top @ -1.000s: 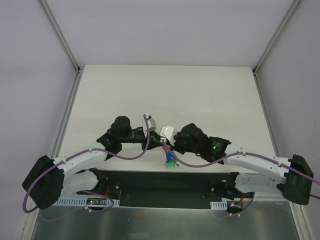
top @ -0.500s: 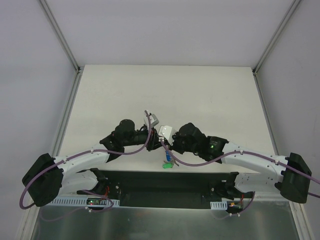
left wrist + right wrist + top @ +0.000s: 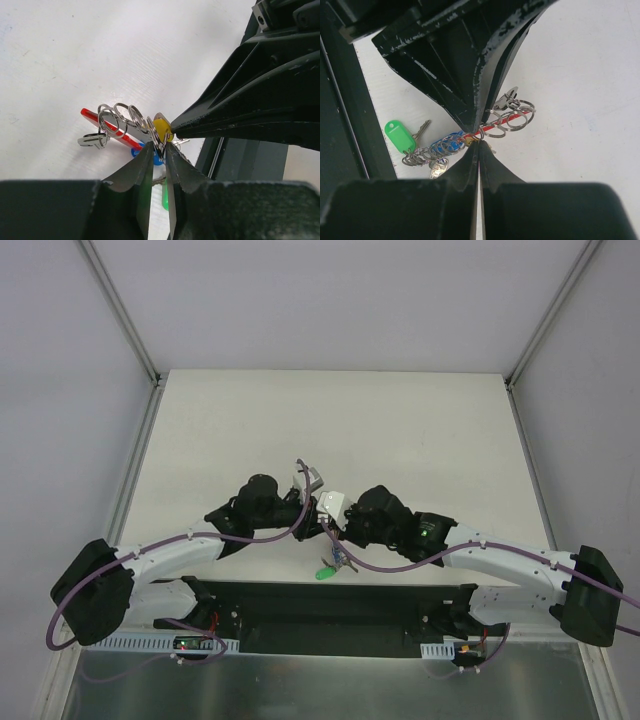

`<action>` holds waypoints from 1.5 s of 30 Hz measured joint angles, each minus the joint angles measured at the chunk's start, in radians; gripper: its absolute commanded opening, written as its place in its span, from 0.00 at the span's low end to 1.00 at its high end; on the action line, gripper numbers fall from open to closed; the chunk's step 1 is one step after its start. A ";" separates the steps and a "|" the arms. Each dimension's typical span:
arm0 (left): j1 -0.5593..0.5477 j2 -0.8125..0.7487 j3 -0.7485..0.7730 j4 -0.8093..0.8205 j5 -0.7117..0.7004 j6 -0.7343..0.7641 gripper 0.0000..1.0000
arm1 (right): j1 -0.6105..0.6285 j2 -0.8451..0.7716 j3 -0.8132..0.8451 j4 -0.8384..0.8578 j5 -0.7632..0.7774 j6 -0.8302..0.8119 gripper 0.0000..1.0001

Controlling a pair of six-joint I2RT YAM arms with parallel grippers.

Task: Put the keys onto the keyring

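Tip to tip above the near middle of the white table [image 3: 400, 430], with left gripper [image 3: 160, 150] reaching in from the left and right gripper [image 3: 477, 144] from the right. Left fingers [image 3: 135, 170] almost together, pinching a wire coil of the keyring [image 3: 122, 116] just beside the yellow-capped key [image 3: 161, 128]. Right fingers [image 3: 495, 170] clenched fully, tips against the same bunch; cannot tell whether any wire sits between them. Red band [image 3: 106, 125] passing behind the coils. Blue-capped key [image 3: 445, 145] and green-tagged key [image 3: 399, 136] on the bunch's near side, toward the arm bases.
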 measured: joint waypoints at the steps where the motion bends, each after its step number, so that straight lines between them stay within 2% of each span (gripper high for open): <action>1: 0.000 0.002 0.003 -0.008 0.000 0.005 0.08 | 0.000 0.000 0.000 0.000 0.000 0.000 0.01; 3: 0.000 0.006 0.011 -0.022 0.001 0.013 0.00 | -0.002 0.000 0.000 0.000 0.000 0.000 0.01; 13: 0.000 -0.002 0.016 -0.028 -0.009 0.027 0.00 | -0.009 -0.003 -0.002 0.007 -0.011 0.006 0.01; 23: -0.006 -0.041 -0.107 0.184 -0.044 -0.077 0.00 | -0.011 -0.059 -0.093 0.108 -0.053 0.079 0.01; 33: -0.006 0.000 -0.182 0.391 -0.055 -0.162 0.00 | -0.024 -0.051 -0.135 0.190 -0.073 0.144 0.02; 34: -0.006 0.001 -0.188 0.405 -0.059 -0.167 0.00 | -0.024 -0.052 -0.137 0.194 -0.072 0.148 0.06; 35: -0.006 0.001 -0.194 0.417 -0.064 -0.171 0.00 | -0.024 -0.053 -0.138 0.196 -0.069 0.152 0.15; 38: -0.006 0.001 -0.204 0.455 -0.077 -0.172 0.00 | -0.028 -0.072 -0.142 0.195 -0.069 0.169 0.24; 41: -0.006 0.001 -0.204 0.499 -0.080 -0.172 0.00 | -0.049 -0.111 -0.143 0.182 -0.083 0.188 0.29; 45: -0.006 0.001 -0.211 0.550 -0.081 -0.166 0.00 | -0.139 -0.167 -0.143 0.169 -0.152 0.215 0.30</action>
